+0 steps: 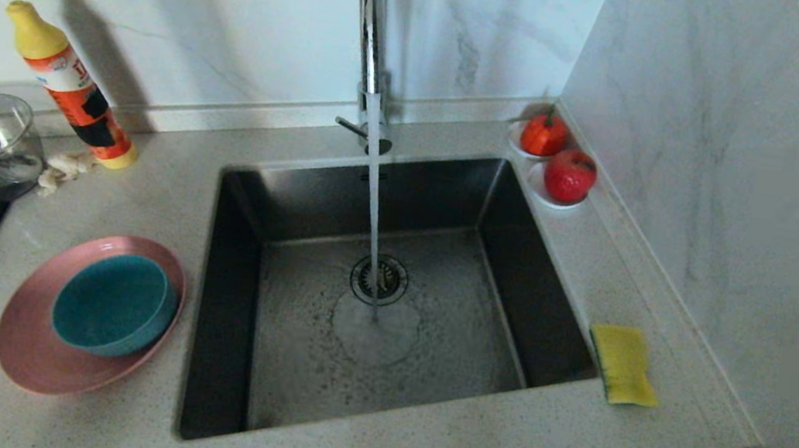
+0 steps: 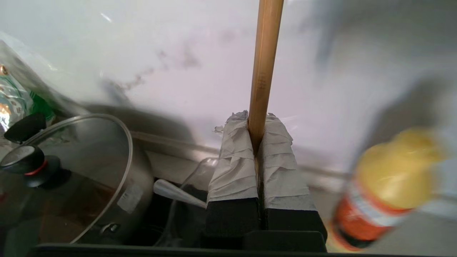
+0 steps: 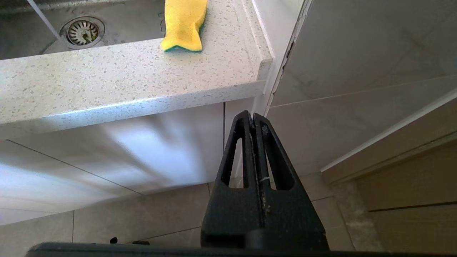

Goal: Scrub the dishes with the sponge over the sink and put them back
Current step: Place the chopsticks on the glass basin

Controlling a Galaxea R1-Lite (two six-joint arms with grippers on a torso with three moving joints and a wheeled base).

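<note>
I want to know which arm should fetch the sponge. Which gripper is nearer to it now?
Right. The right gripper hangs shut below the counter edge on the sponge side; the left gripper, gripping a chopstick, is by the orange bottle, across the sink.

A teal bowl (image 1: 115, 303) sits upright on the pink plate (image 1: 31, 344) left of the sink (image 1: 323, 323), where tap water runs. The yellow sponge (image 1: 623, 364) lies flat on the right rim. A wooden chopstick stands gripped.
</note>
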